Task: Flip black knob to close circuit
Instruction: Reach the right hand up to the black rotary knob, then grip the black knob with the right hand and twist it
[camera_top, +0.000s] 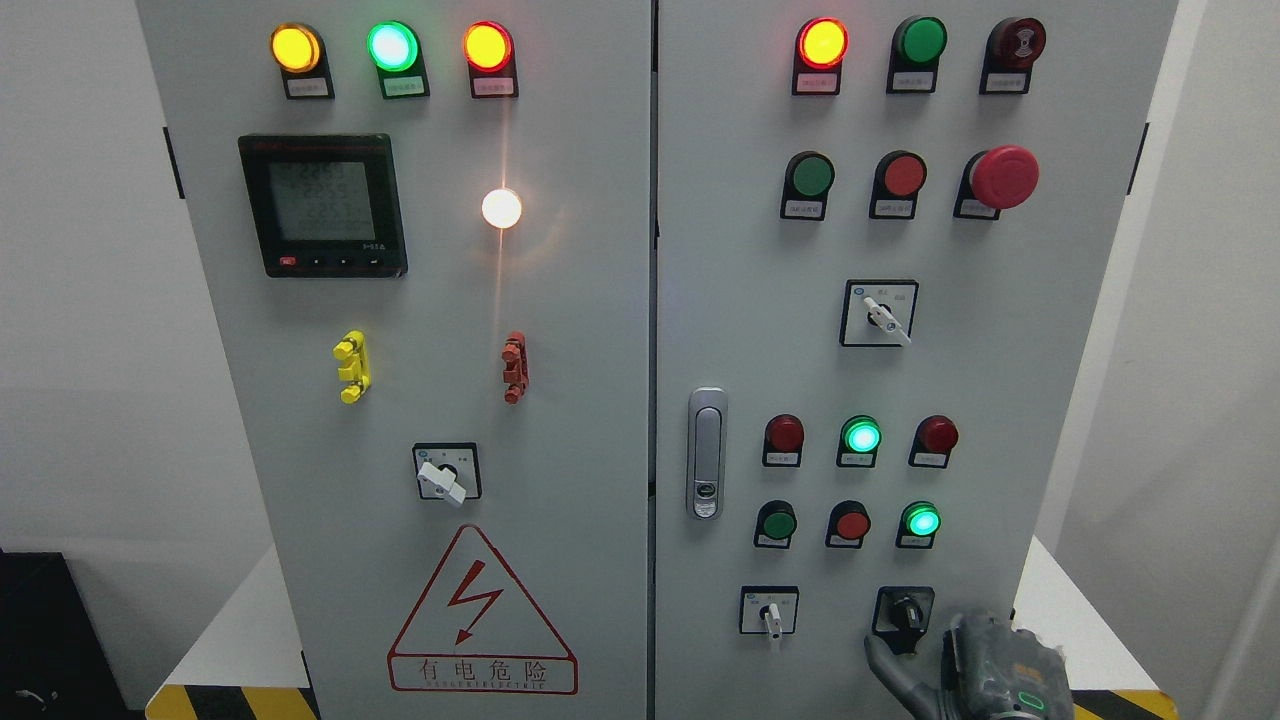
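Observation:
The black knob (905, 612) sits on a black square plate at the lower right of the grey cabinet's right door (1000, 400), its handle pointing roughly up and slightly left. My right hand (918, 660) comes up from the bottom edge just below and to the right of the knob. Its thumb (884, 662) is spread out to the left under the plate, and the other fingers rise beside the knob's right edge. The hand holds nothing and does not close around the knob. My left arm is out of view.
A white-handled selector (771, 612) sits left of the black knob, with another (880, 313) higher up and a third (445, 475) on the left door. Lit and unlit lamps and push buttons (860, 437) fill the right door. A door latch (706, 452) is at its left edge.

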